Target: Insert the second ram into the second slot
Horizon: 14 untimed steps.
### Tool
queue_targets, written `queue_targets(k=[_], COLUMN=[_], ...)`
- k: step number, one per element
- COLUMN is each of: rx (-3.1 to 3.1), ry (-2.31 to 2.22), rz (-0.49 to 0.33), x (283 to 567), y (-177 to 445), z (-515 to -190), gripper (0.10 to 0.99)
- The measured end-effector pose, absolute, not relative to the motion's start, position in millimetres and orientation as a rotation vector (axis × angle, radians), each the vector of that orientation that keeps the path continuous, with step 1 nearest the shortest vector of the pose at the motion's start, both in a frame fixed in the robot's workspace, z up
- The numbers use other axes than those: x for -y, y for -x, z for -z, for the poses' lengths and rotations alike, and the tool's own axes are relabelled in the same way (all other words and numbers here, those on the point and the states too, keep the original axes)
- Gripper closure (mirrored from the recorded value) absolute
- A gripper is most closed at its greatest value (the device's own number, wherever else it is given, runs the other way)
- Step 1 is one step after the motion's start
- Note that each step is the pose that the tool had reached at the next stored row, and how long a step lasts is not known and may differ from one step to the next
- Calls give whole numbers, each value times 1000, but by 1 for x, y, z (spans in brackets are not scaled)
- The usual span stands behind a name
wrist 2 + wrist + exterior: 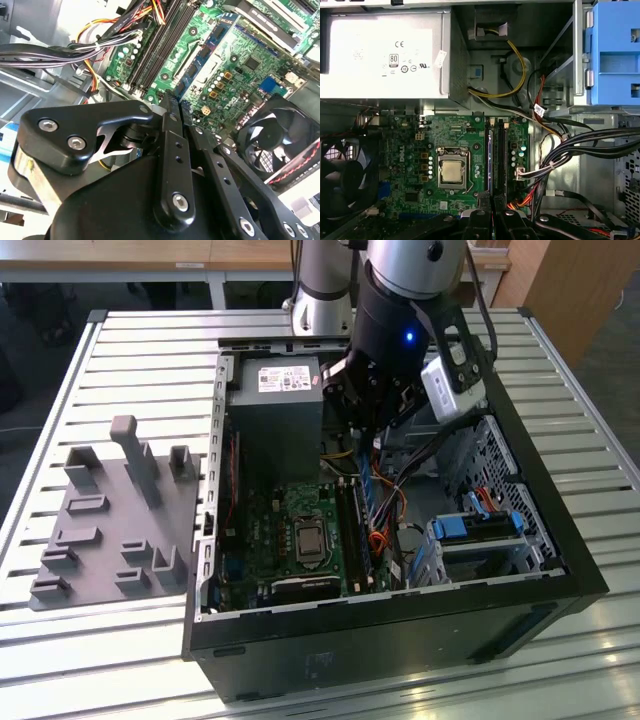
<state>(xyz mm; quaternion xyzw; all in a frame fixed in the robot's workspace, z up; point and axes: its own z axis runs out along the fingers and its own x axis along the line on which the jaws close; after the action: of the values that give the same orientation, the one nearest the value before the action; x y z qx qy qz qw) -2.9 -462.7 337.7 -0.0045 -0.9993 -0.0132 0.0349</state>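
Gripping second ram point(489, 155), pincer point(491, 202) (above slots point(501, 155))

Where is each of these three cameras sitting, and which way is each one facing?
Exterior view: off the arm, raised, looking down into the open computer case on the slatted table; the arm and tool reach inside.
First wrist view: on the arm, looking squarely down on the motherboard and power supply; the tool shows.
Second wrist view: on the arm, looking slantwise past the tool at the motherboard.
Shared: both wrist views show the memory slots and fan.
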Motion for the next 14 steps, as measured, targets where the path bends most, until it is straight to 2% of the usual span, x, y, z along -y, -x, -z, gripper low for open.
queue_targets(k=[14], rx=[3071], ry=[14], rz=[41], x=[462], y=[4], z=[-312], gripper=[949])
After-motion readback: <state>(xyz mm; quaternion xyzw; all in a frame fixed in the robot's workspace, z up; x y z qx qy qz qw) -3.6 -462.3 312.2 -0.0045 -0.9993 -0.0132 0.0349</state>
